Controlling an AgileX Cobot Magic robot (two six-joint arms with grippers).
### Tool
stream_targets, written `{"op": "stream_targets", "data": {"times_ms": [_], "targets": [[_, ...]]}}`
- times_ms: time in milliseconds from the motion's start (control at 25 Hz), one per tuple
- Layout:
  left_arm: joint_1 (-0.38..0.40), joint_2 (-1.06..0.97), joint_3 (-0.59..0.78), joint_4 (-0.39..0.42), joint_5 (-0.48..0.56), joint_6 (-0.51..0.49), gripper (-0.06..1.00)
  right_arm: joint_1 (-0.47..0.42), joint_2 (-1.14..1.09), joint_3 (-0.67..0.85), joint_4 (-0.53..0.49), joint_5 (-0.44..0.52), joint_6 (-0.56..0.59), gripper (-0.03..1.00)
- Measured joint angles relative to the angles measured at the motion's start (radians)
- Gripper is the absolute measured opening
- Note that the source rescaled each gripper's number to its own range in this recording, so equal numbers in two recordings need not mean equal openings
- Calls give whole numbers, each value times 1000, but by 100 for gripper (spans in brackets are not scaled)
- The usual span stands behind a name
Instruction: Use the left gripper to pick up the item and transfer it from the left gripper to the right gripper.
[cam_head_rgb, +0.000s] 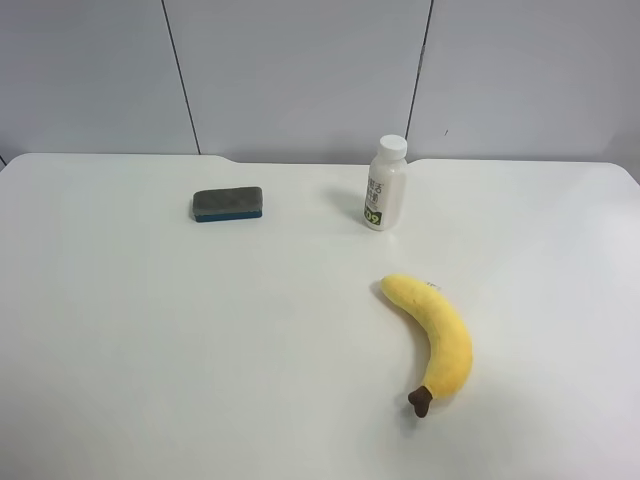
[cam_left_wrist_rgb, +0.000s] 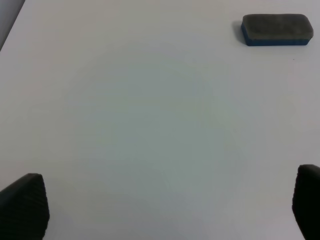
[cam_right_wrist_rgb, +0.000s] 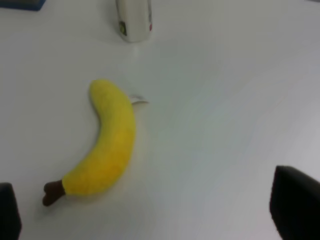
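Observation:
A yellow plush banana (cam_head_rgb: 436, 335) with a brown stem lies on the white table (cam_head_rgb: 150, 350). It also shows in the right wrist view (cam_right_wrist_rgb: 111, 142). A grey eraser with a blue base (cam_head_rgb: 228, 204) lies further back; it also shows in the left wrist view (cam_left_wrist_rgb: 276, 29). A white bottle (cam_head_rgb: 386, 184) stands upright behind the banana, and its base shows in the right wrist view (cam_right_wrist_rgb: 134, 20). My right gripper (cam_right_wrist_rgb: 150, 207) is open and empty, above the table near the banana. My left gripper (cam_left_wrist_rgb: 165, 210) is open and empty over bare table, well short of the eraser. Neither arm shows in the exterior high view.
The table's far edge meets a grey panelled wall (cam_head_rgb: 300, 70). The left wrist view shows the table's edge at one corner (cam_left_wrist_rgb: 12, 25).

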Motion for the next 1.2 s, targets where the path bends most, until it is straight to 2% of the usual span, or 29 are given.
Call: {"op": "stream_targets", "data": {"times_ms": [240,360,440,560,680,800,1200], "targets": [[2,0,0,0,0,0,100,0,0,0,-2,-2,13,100],[39,0,0,0,0,0,100,-3,0,0,-3,-2,14,100],[77,0,0,0,0,0,100,-33,0,0,-3,-2,14,100],[117,0,0,0,0,0,100,-132,0,0,-3,-2,14,100],[121,0,0,0,0,0,100,-219,0,0,-9,-3,17,100],[122,0,0,0,0,0,100,-269,0,0,-9,-3,19,100],[122,0,0,0,0,0,100,-291,0,0,-9,-3,20,100]]}}
